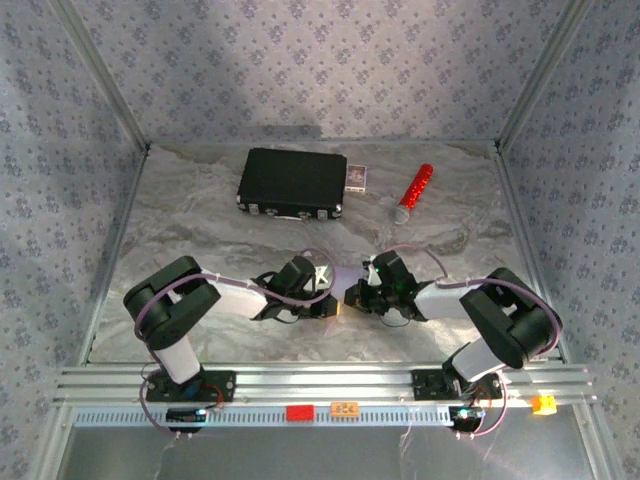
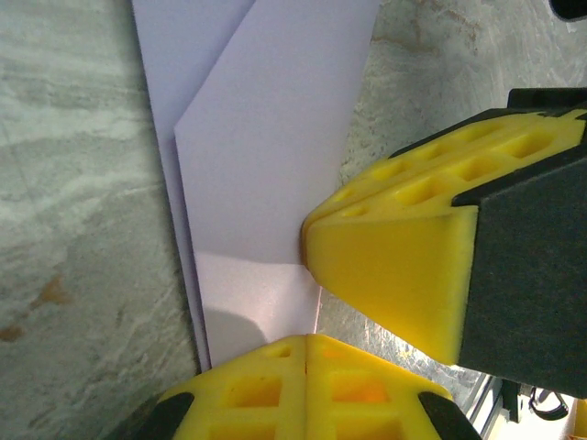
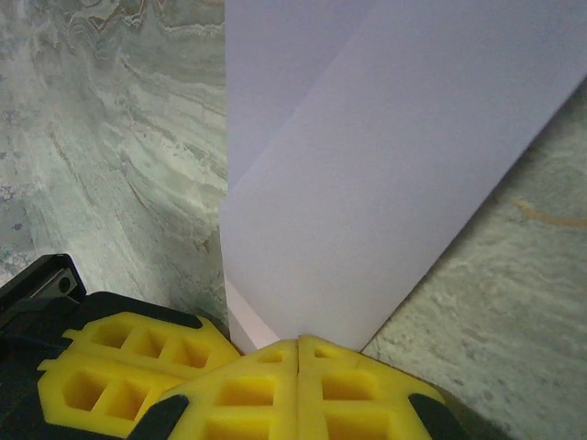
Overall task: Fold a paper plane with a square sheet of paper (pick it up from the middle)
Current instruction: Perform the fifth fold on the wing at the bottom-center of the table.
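We cannot read any lettering. The small white-and-dark box (image 1: 357, 177) carries print too small to make out, and so does the orange tag (image 1: 345, 408) on the aluminium rail (image 1: 300, 378) by the arm bases.

Both arms are bent at the elbow and reach inward, so the left claw (image 1: 322, 292) and the right claw (image 1: 352, 294) meet almost tip to tip, low over the marbled table (image 1: 200, 230). In the left wrist view the left claw (image 2: 305, 346) has its yellow fingers (image 2: 257, 394) pressed together with the seam shut. The right claw's finger comes in from its right and touches the paper's edge. In the right wrist view the right claw (image 3: 298, 353) is closed the same way.

The lilac paper sheet (image 2: 266, 165) lies flat on the table straight ahead of each claw's tips. A diagonal flap is folded over it, and its near end reaches right up to the tips. We cannot tell whether either claw nips that edge or only presses on it.

From above the claws hide most of the sheet, leaving a pale strip just beyond them. Both wrist views cut off its far end. The black case (image 1: 292, 183) and the red-and-silver cylinder (image 1: 413, 192) lie well beyond the claws, with the box between them.
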Tool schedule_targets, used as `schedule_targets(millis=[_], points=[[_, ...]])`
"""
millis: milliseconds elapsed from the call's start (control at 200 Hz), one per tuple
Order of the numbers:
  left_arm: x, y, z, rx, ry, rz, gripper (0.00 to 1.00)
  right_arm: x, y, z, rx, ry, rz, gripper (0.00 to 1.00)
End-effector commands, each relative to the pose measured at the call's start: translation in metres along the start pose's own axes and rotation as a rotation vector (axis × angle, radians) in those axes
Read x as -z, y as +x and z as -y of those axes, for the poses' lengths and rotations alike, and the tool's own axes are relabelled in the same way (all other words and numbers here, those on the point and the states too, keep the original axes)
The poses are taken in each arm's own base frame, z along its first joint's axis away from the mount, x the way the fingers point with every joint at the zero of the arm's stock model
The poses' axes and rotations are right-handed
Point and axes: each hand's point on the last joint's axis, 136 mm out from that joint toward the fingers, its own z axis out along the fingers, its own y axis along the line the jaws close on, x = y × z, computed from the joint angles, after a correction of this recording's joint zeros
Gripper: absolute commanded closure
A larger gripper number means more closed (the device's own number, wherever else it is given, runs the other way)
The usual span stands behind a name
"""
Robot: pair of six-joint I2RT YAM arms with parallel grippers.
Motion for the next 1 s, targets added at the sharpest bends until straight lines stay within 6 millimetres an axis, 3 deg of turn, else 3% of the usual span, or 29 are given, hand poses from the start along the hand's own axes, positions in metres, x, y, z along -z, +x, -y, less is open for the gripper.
schedule_targets(millis=[0, 205, 380, 505, 645, 994], points=[[-0.001, 0.044, -0.052, 0.07, -0.185, -0.124, 1.0, 0.0, -0.002, 0.022, -0.037, 0.078, 0.002, 0.97], [0.0, 0.045, -0.053, 0.07, -0.19, -0.123, 1.0, 0.009, -0.032, -0.008, -0.004, 0.001, 0.06, 0.96], [-0.001, 0.044, -0.052, 0.07, -0.188, -0.122, 1.0, 0.004, -0.038, -0.017, -0.002, -0.041, 0.054, 0.96], [-0.001, 0.043, -0.052, 0.07, -0.188, -0.122, 1.0, -0.004, -0.031, -0.005, -0.02, -0.023, 0.032, 0.96], [0.0, 0.045, -0.053, 0.069, -0.187, -0.125, 1.0, -0.005, -0.031, 0.022, -0.052, 0.022, 0.032, 0.96], [0.0, 0.044, -0.053, 0.07, -0.19, -0.126, 1.0, 0.015, -0.086, 0.039, -0.102, 0.004, 0.126, 0.94]])
